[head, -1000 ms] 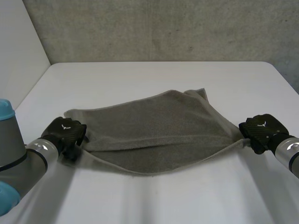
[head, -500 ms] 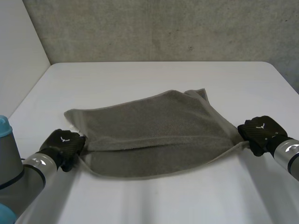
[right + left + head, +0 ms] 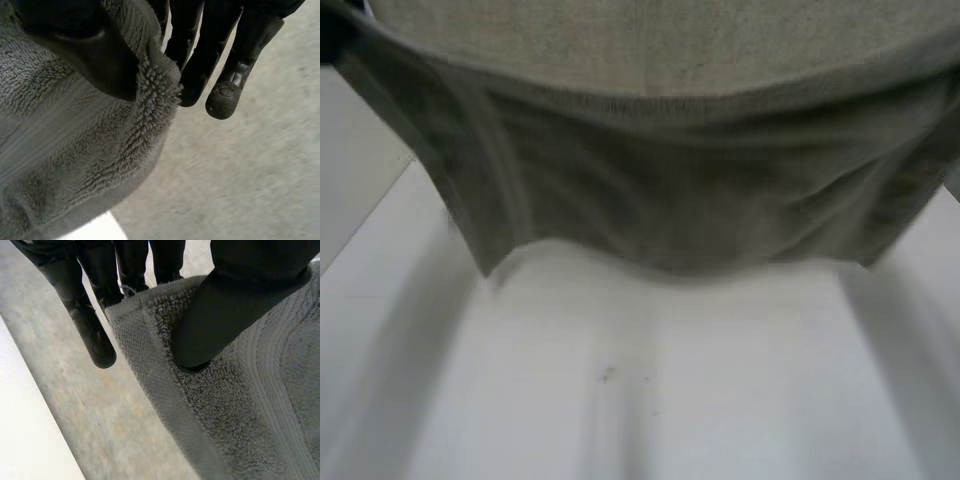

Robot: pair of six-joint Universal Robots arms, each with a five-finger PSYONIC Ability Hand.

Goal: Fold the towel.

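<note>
White counter [image 3: 650, 400] underneath. Towel [image 3: 670, 190] hangs up in the air, spread wide left to right, lower edge apparently off the counter. My left hand [image 3: 220, 315] has its left top corner clamped between thumb and fingers, and my right hand [image 3: 85, 45] pinches the right corner likewise. No finished fold visible. I judge the laying-over is all left to do.

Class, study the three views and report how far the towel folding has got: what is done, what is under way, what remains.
Done: the left hand pinches a corner of the towel under its thumb, and the right hand pinches its edge likewise. In hand: the towel hangs spread between them, raised over the table. Left: laying it down folded; no finished fold shows yet.
</note>
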